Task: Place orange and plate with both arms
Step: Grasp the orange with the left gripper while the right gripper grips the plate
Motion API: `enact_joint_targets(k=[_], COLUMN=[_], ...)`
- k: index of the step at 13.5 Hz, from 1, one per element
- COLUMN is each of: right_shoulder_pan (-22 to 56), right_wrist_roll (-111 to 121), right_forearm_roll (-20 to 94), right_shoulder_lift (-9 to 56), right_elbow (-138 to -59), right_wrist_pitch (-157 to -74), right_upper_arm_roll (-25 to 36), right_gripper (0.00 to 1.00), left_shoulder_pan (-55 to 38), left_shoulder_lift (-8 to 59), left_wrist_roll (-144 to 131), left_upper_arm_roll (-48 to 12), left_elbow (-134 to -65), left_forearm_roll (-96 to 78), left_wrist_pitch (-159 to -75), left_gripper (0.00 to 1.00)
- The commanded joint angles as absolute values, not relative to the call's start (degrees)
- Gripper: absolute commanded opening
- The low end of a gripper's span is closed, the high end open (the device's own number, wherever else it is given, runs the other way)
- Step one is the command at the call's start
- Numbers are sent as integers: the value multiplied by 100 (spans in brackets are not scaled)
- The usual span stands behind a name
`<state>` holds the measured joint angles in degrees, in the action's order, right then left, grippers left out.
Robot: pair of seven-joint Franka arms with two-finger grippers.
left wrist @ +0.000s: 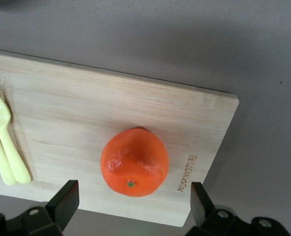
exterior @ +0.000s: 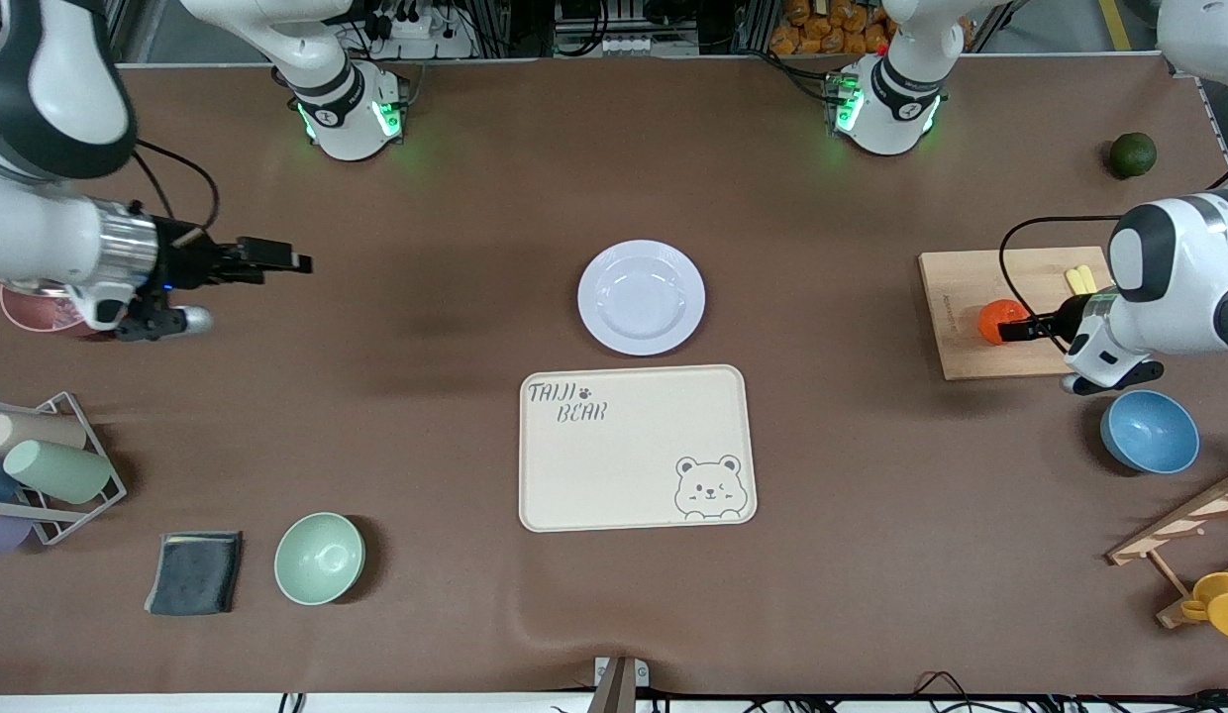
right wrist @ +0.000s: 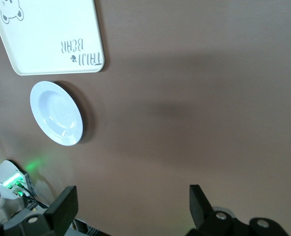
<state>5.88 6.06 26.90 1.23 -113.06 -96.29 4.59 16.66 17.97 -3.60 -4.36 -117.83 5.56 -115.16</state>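
Observation:
The orange (exterior: 1000, 322) sits on a wooden cutting board (exterior: 971, 297) toward the left arm's end of the table. In the left wrist view the orange (left wrist: 134, 162) lies just ahead of my open left gripper (left wrist: 133, 204), one finger to each side and not touching it. In the front view the left gripper (exterior: 1022, 327) is low over the board beside the orange. The pale plate (exterior: 641, 297) lies empty at mid-table and also shows in the right wrist view (right wrist: 56, 113). My right gripper (exterior: 289, 260) is open and empty over bare table toward the right arm's end (right wrist: 130, 206).
A cream bear-print tray (exterior: 636, 448) lies nearer the camera than the plate. Yellow forks (left wrist: 3, 142) lie on the board. A dark green fruit (exterior: 1133, 154), a blue bowl (exterior: 1149, 431), a mint bowl (exterior: 319, 558), a dark cloth (exterior: 194, 571) and a cup rack (exterior: 50, 465) ring the table.

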Motion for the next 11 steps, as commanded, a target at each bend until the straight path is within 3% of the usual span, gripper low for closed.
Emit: enact_joint_targets(k=[1, 5, 11], right_shoulder_pan=[1202, 2124, 3311], right_wrist_roll=[352, 334, 334], right_forearm_roll=[3293, 4022, 5693], right_shoulder_lift=[17, 281, 1176], right_elbow=[-12100, -12743, -12788], right_wrist_pitch=[-10710, -12336, -13524], right_upper_arm_roll=[483, 483, 483], right_gripper=[100, 100, 100], left_shoulder_pan=[1714, 1731, 1714], left_shoulder_lift=[1845, 2056, 2241], left_wrist_roll=[-422, -404, -430], left_upper_arm_roll=[-483, -475, -483], left_elbow=[-11795, -11821, -11804], left_forearm_roll=[694, 712, 1262], left_wrist_pitch=[-11584, -11610, -11619], left_gripper=[100, 100, 100])
